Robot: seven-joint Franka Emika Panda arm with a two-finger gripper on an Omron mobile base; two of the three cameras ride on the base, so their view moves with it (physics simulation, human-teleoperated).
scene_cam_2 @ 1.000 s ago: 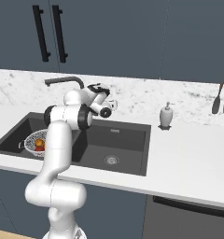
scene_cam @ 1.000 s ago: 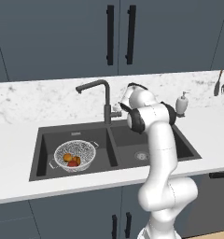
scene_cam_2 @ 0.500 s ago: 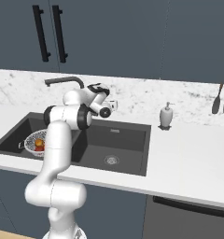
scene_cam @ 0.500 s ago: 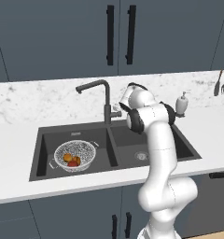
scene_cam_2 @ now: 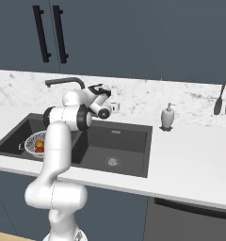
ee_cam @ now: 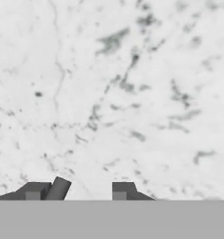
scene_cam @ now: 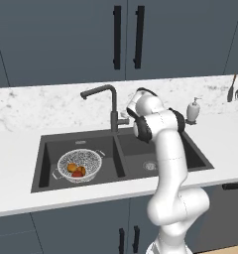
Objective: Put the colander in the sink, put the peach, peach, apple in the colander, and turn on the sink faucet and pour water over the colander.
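The colander (scene_cam: 80,164) (scene_cam_2: 36,142) sits in the left basin of the dark sink (scene_cam: 163,159) (scene_cam_2: 129,150). In its mesh lie a peach (scene_cam: 71,167) and the red apple (scene_cam: 80,173); I cannot tell a second peach apart. The sink faucet (scene_cam: 112,106) (scene_cam_2: 64,81) stands behind the divider, its spout bent over the left basin, and no water runs from it. My gripper (scene_cam: 124,117) (scene_cam_2: 114,107) (ee_cam: 79,192) hovers at the faucet's base on its right side, facing the marble backsplash. It is open, with a small dark rod (ee_cam: 58,189), likely the lever, against the left finger.
A white soap dispenser (scene_cam: 192,110) (scene_cam_2: 167,116) stands on the counter right of the sink. Utensils (scene_cam: 233,88) (scene_cam_2: 223,99) hang on the backsplash at far right. The right basin holds just its drain (scene_cam: 149,165) (scene_cam_2: 112,161). Dark cabinets with black handles hang above.
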